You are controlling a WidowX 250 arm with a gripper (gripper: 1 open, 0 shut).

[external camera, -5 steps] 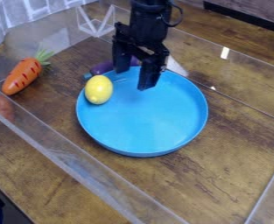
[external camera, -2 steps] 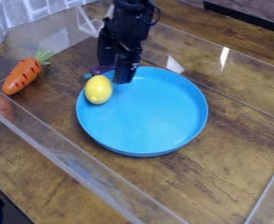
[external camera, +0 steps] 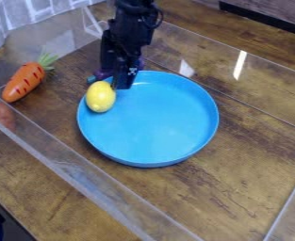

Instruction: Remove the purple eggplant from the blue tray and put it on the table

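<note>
Eggplant (external camera: 103, 75) mostly hidden behind tool (external camera: 117, 77), apparently at tray (external camera: 175, 141) rim beside lemon (external camera: 101, 96). Tool wide, empty, pointing down to straddle it for pickup.

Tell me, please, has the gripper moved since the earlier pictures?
Yes. The gripper has shifted left across the blue tray's far rim, toward the carrot, now behind the lemon.

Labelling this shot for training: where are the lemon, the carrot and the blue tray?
lemon (external camera: 101, 96), camera view, middle of its yellow body.
carrot (external camera: 24, 83), camera view, orange body.
blue tray (external camera: 175, 160), camera view, near rim.
</note>
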